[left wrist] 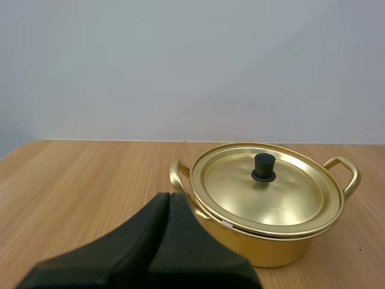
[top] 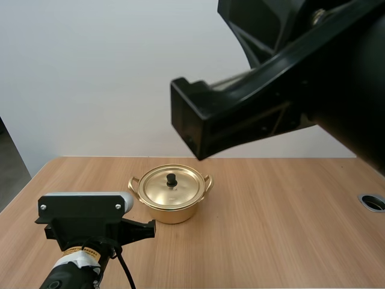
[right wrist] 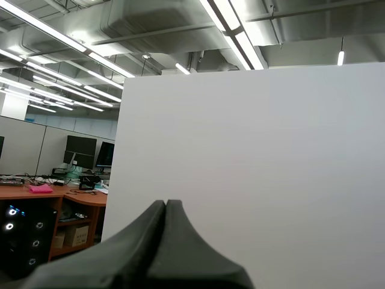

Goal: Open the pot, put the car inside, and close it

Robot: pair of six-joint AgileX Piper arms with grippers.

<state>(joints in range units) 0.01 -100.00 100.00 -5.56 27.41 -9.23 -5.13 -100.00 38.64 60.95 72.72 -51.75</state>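
A gold pot (top: 172,212) with two side handles stands in the middle of the wooden table (top: 289,235). Its lid (top: 172,188) is on, with a black knob (top: 171,179) at the centre. My left gripper (top: 151,227) hovers low at the front left, shut on nothing, its tip a short way from the pot's left handle. The left wrist view has the shut fingers (left wrist: 168,201) as one dark wedge just before the pot (left wrist: 271,253), the lid (left wrist: 283,195) and the knob (left wrist: 263,167). My right arm (top: 289,90) is raised high above the table; its gripper (right wrist: 166,206) is shut, aimed at a white wall.
A white wall stands behind the table's far edge. A round metal-rimmed hole (top: 373,202) sits in the tabletop at the right edge. Bare wood lies to the right of the pot and in front of it.
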